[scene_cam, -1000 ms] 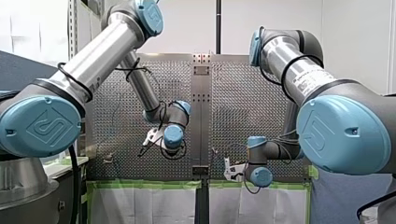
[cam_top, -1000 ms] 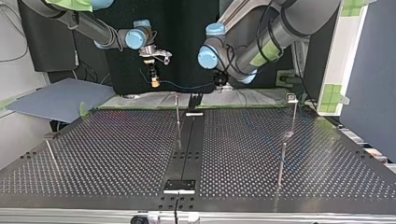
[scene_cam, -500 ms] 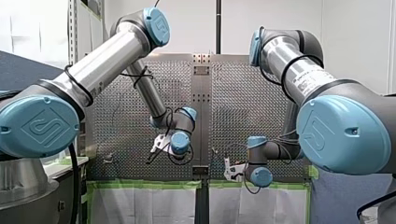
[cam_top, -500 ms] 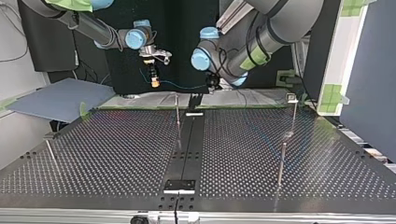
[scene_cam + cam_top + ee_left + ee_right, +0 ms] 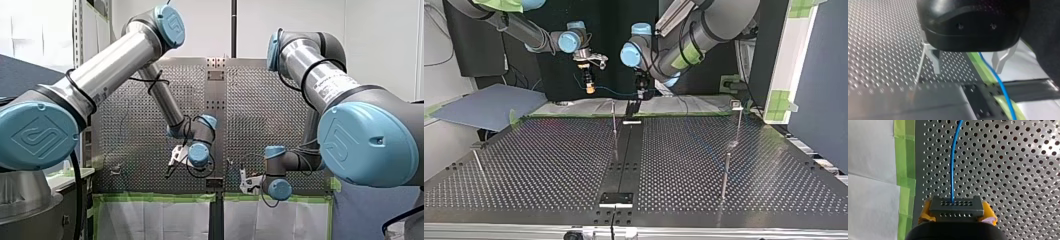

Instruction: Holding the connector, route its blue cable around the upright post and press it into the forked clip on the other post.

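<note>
Right wrist view: connector (image 5: 956, 206), blue cable (image 5: 952, 170) over green-taped perforated table (image 5: 1010, 182).

In the top view my right tool (image 5: 589, 87) hangs at the left over the worktop's (image 5: 549, 165) far edge with the connector (image 5: 955, 206) between its pads, and my left tool (image 5: 640, 90) hangs just right of it. The cable (image 5: 616, 92) spans the gap between them (it passes between my left tool's fingers (image 5: 934, 60)). The middle post (image 5: 614, 122) stands before them, a second post (image 5: 726, 175) nearer the camera at the right.
</note>
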{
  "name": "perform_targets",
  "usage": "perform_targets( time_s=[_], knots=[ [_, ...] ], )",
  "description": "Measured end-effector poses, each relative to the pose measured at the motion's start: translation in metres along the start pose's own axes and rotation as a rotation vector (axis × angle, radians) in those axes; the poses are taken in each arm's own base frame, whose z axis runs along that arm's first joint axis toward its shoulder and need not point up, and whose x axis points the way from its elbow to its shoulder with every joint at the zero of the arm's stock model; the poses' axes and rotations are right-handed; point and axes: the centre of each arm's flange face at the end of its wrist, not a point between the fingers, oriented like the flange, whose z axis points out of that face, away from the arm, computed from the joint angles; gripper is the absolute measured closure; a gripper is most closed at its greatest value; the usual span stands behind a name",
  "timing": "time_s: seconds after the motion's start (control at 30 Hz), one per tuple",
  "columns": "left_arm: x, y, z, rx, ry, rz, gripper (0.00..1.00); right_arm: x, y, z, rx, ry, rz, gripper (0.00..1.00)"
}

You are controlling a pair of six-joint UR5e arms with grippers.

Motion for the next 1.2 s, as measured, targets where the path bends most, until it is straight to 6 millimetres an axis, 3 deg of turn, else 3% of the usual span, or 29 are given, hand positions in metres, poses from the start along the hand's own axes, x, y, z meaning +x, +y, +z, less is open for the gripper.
perform_targets(
  time_s=[0.13,0.43,0.87,1.2],
  knots=[
    [0.002,-0.014,-0.005,0.006,-0.021,-0.009,0.00,0.000,-0.001,0.000,0.002,0.000,-0.002,0.98],
    [0.025,-0.031,0.005,0.003,-0.012,-0.013,0.00,0.000,-0.004,-0.001,0.008,0.000,-0.006,0.98],
    [0.014,-0.034,0.022,-0.004,-0.039,-0.044,0.00,0.000,-0.010,-0.002,0.016,-0.007,-0.024,0.98],
    [0.046,-0.054,0.023,0.026,-0.016,-0.050,0.00,0.000,-0.009,-0.002,0.012,-0.005,-0.023,0.98]
  ],
)
